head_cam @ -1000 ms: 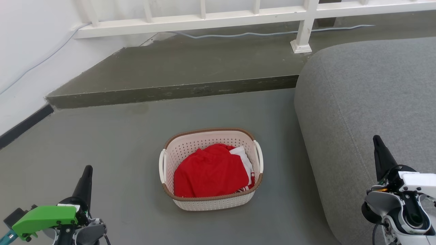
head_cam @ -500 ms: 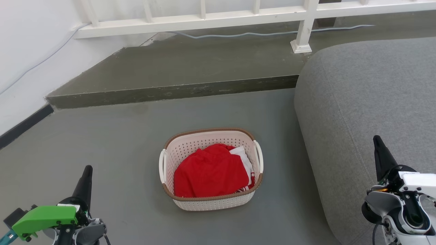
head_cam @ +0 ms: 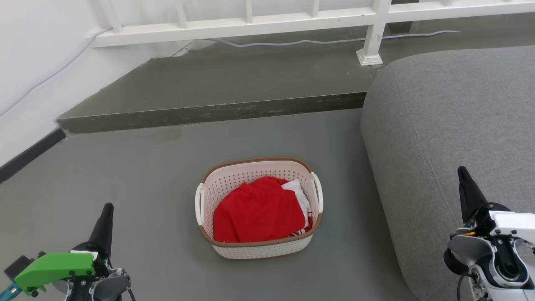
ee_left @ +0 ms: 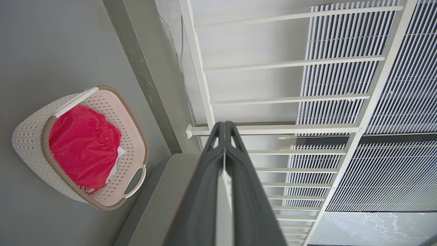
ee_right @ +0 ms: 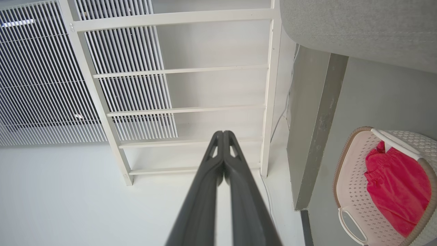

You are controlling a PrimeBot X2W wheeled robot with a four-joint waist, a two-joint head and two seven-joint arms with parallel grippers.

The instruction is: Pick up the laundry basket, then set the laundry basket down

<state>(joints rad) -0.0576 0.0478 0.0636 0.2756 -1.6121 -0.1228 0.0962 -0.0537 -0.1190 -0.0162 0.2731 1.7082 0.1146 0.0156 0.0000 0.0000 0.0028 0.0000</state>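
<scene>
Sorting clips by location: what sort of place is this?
Probably a home-style living area: a grey sofa, a laundry basket of clothes on the floor, and a white railing behind.

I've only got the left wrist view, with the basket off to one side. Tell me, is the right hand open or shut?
Observer: Shut. In the right wrist view the right hand is closed tight and holds nothing.
Operator: Is it touching anything?
Observer: No. In the head view it shows against the grey sofa, well to the right of the laundry basket, which sits on the floor.
</scene>
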